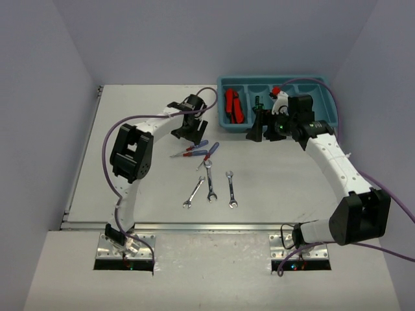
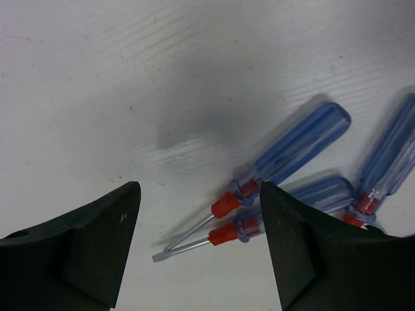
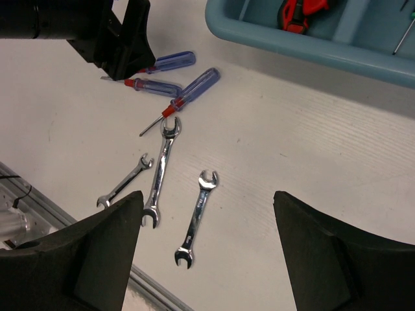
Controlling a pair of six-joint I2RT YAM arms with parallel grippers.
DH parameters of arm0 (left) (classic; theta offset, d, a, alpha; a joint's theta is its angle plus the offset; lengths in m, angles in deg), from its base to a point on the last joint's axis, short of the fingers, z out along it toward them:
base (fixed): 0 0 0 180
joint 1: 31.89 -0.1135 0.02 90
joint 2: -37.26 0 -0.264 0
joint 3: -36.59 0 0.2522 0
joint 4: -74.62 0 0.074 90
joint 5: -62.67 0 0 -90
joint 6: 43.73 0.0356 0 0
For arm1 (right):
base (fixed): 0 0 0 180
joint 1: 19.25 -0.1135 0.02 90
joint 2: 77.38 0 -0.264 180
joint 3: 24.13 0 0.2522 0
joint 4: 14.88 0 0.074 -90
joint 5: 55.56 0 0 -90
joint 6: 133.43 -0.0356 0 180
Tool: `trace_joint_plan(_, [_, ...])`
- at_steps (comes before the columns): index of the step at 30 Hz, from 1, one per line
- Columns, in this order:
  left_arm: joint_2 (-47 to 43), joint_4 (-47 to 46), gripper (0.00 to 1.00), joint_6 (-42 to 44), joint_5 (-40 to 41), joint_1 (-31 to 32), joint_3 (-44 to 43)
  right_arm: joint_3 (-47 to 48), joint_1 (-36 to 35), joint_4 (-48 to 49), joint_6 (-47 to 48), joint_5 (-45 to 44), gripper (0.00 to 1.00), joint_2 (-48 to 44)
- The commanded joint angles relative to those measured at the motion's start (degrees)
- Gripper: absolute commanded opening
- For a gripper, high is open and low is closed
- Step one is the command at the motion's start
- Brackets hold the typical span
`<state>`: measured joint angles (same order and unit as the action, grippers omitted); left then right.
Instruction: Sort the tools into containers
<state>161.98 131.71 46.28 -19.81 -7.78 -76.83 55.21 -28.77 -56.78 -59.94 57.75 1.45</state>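
Three blue-handled screwdrivers [image 1: 201, 153], red-collared with slim steel shafts, and three short silver wrenches [image 1: 211, 184] are counted on the table [image 1: 130, 103], left of the one teal four-compartment tray [image 1: 259, 79]. Red-and-black knives [image 1: 233, 105] are seen in its leftmost compartment, but their number cannot be made out. The left gripper [image 2: 200, 194] is held over the screwdrivers, fingers apart, with two shafts seen between them. The right gripper [image 3: 207, 201] is likewise spread wide. Part of the tray is hidden by the right arm.

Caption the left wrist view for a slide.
Left end effector, jaws apart, hovers over three blue-handled screwdrivers lying on the white table.
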Motion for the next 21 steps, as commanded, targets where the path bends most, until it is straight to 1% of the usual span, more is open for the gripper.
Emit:
trace_joint_plan(1, [-0.2,-2.8,0.70,2.9,-6.4,-1.3,-0.9,0.0,0.0,3.6,-0.5,3.0,0.81,-1.3])
trace_joint_plan(5, [0.6,-3.7,0.67,1.5,-8.8,-1.4,-1.0,-0.2,-0.1,3.5,-0.6,3.2,0.81,-1.6])
trace_joint_plan(9, [0.9,-4.6,0.65,0.6,-8.5,-1.4,-0.5,-0.3,0.0,3.6,-0.5,3.1,0.81,-1.8])
trace_joint_plan(11, [0.6,-5.0,0.64,-1.5,-8.3,-1.4,-0.4,-0.4,-0.1,3.7,-0.5,3.5,0.81,-1.8])
trace_joint_plan(14, [-1.0,-7.2,0.64,-1.9,-9.8,-1.4,0.7,-0.5,0.0,3.8,-0.5,3.9,0.81,-1.4])
trace_joint_plan(18, [-0.6,-7.4,0.63,-2.0,-12.6,-1.4,0.7,-0.5,-0.1,3.7,-0.5,4.2,0.81,-1.2])
trace_joint_plan(21, [0.4,-7.2,0.59,-2.1,-12.0,-1.3,0.9,-0.4,-0.2,3.6,-0.3,4.5,0.81,-1.3])
